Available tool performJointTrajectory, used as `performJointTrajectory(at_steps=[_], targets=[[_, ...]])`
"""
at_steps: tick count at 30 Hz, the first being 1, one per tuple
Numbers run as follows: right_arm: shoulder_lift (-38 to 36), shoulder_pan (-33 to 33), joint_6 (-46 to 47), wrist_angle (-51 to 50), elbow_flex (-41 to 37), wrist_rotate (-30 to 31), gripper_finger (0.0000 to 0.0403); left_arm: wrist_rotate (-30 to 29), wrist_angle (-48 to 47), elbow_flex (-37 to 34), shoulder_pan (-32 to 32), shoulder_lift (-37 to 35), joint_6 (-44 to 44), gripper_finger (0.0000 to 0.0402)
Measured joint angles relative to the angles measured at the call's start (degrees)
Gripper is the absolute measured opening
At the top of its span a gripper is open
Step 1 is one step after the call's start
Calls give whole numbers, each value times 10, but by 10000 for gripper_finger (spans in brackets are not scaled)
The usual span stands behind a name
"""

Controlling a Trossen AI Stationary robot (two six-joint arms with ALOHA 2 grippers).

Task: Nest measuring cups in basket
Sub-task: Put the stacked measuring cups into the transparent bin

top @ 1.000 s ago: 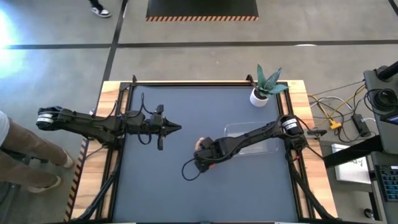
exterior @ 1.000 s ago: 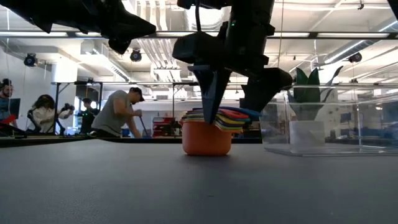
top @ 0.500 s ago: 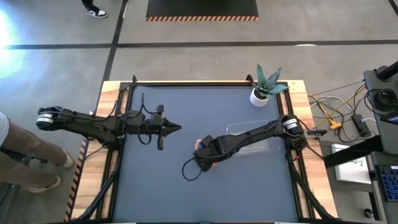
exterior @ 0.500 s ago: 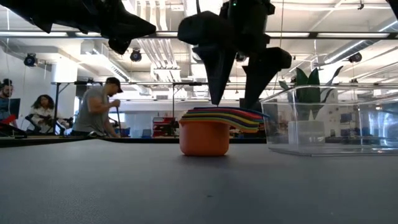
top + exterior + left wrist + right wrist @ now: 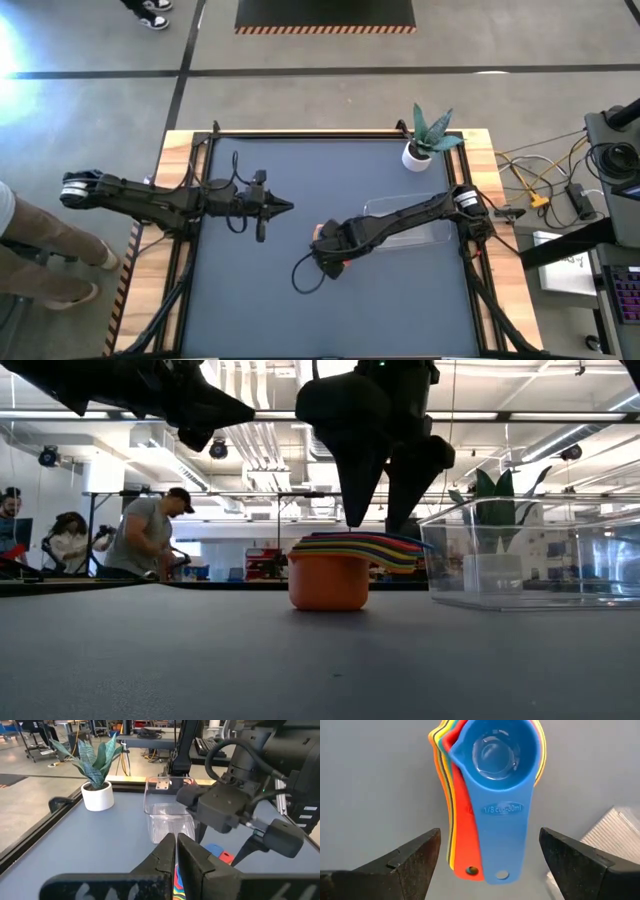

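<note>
Right gripper (image 5: 372,520) risen clear of nested measuring cups (image 5: 345,568) since a second ago; fingers apart, straddling handles from above, not touching. Reads as release or re-aim, stack not yet moved.
Stack on table just beside clear basket (image 5: 530,555), blue cup (image 5: 496,755) on top.
Basket holds nothing visible.
Left gripper (image 5: 176,855) fingers together, waits well apart from stack.

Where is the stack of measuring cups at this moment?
In the high view, the stack of measuring cups stands on the table near its middle, beside the basket, directly under the open right tool.
</note>
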Motion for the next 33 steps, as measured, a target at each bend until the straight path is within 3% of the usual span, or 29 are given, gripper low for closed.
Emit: performJointTrajectory(at_steps=[7, 14, 20, 33], targets=[[0, 0, -64, -14, 12, 1, 327, 0, 1, 5, 0, 0, 0, 0], [4, 5, -75, -7, 29, 7, 327, 0, 0, 5, 0, 0, 0, 0], [49, 6, -72, -18, 47, 2, 327, 0, 0, 4, 0, 0, 0, 0], [159, 6, -88, -119, 199, 1, 327, 0, -9, 4, 0, 0, 0, 0]])
